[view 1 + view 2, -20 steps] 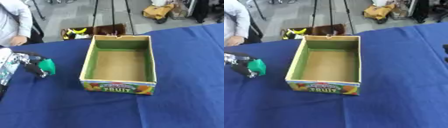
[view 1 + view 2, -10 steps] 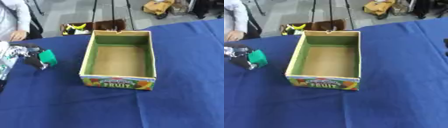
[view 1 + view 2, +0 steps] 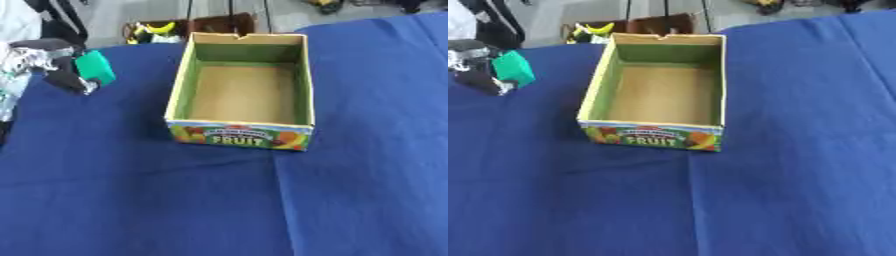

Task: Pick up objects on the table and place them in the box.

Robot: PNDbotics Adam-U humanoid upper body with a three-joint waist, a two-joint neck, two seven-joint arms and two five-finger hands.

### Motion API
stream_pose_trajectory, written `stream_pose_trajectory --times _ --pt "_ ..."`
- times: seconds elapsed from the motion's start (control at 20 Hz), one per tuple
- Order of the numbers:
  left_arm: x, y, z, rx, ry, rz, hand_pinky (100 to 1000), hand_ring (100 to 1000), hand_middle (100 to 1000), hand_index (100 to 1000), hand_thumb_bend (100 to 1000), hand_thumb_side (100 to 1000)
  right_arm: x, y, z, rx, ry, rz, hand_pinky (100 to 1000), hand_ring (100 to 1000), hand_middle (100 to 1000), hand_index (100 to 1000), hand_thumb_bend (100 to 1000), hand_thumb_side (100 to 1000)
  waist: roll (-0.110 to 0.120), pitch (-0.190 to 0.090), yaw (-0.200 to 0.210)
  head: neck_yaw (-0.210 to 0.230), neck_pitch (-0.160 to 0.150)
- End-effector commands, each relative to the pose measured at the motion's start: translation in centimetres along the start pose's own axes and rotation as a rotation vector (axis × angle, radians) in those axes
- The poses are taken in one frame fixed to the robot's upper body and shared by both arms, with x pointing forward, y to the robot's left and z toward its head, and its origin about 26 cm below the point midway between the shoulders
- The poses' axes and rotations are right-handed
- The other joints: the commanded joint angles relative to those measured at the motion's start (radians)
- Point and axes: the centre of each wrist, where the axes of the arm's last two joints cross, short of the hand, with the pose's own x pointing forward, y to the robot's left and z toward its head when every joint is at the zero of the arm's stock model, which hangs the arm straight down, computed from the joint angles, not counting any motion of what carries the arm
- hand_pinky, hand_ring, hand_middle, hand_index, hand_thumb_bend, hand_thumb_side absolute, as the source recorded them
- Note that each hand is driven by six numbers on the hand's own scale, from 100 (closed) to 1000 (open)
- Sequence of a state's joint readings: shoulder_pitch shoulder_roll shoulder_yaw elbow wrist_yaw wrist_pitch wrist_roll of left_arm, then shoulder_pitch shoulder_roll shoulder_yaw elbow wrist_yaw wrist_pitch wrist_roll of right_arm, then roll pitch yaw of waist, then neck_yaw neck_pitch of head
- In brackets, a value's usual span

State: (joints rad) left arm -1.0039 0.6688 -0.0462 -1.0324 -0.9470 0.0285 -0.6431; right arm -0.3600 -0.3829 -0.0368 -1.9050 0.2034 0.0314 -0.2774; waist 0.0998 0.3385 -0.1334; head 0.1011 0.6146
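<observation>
Fingers (image 3: 63,80) of the left hand (image 3: 48,62) curl round a green block (image 3: 94,67), which we see held above the blue tabletop (image 3: 131,200) at far left. Left of the open box (image 3: 242,135), the hand reaches in from the left edge.

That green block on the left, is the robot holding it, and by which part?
Yes. The left hand holds the green block, its fingers curled round the block's left side; the right side sticks out toward the box.
</observation>
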Motion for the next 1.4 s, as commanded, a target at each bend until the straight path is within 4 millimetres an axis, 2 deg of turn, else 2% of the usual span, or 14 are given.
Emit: stream_pose_trajectory --times 0.05,0.3,0.5,0.75,1.0,1.4 --pt "0.2 3.0 1.4 0.094 -0.006 -0.043 416 472 503 774 100 448 0.3 -0.3 -0.3 -0.003 -0.018 0.007 866 905 823 911 100 1000 -0.006 -0.032 0.004 0.002 0.013" --pt "3.7 5.1 2.5 0.192 -0.114 -0.105 405 466 501 773 100 442 0.2 -0.3 -0.1 0.000 -0.013 0.006 867 905 823 911 100 1000 -0.003 -0.044 0.007 -0.011 0.017" --pt "7.7 6.6 3.7 0.274 -0.235 -0.134 408 466 504 776 100 445 0.1 -0.1 0.0 0.007 -0.012 0.003 867 905 823 911 100 1000 0.001 -0.052 0.006 -0.018 0.016" --pt "12.7 7.3 4.0 0.291 -0.368 -0.116 405 465 507 775 100 448 0.2 0.0 0.1 0.014 -0.011 -0.001 867 906 823 911 100 1000 0.009 -0.056 -0.002 -0.019 0.009" --pt "16.4 6.8 3.5 0.263 -0.451 -0.113 406 467 511 775 100 453 0.2 0.2 0.1 0.019 -0.009 -0.011 868 906 823 912 100 1000 0.014 -0.056 -0.012 -0.015 0.003" --pt "20.3 4.8 1.9 0.172 -0.545 -0.091 403 469 513 772 100 462 0.5 0.3 0.0 0.027 -0.019 -0.021 868 906 823 912 100 1000 0.021 -0.052 -0.025 -0.010 -0.007"
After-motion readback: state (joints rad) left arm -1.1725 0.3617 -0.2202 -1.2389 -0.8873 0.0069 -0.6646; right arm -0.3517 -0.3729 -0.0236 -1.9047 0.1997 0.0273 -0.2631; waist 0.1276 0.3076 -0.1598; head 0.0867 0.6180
